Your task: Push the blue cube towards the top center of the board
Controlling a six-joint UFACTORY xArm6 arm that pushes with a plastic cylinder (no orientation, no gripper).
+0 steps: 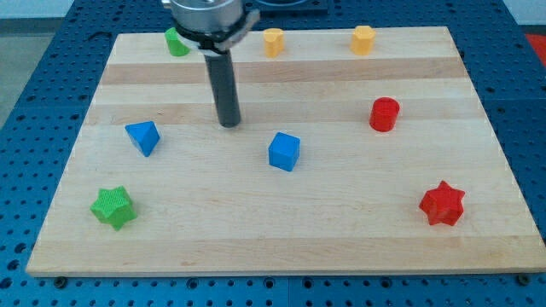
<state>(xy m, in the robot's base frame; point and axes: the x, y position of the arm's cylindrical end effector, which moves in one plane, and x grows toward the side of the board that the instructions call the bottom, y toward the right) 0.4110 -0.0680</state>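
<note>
My tip (229, 124) sits up-left of the blue cube (284, 151), not touching. Next, go below the cube, then push up. No end effector to open.

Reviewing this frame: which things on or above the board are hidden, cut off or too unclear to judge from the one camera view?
- Green block, view's top left: partly hidden behind the arm's metal mount; shape unclear.
- The arm: cut off by the view's top edge above the mount.
- My tip: shows, up and left of the blue cube, apart from it; whether it touches the board cannot be told.
- Two yellow blocks: too small to name their shapes.
</note>
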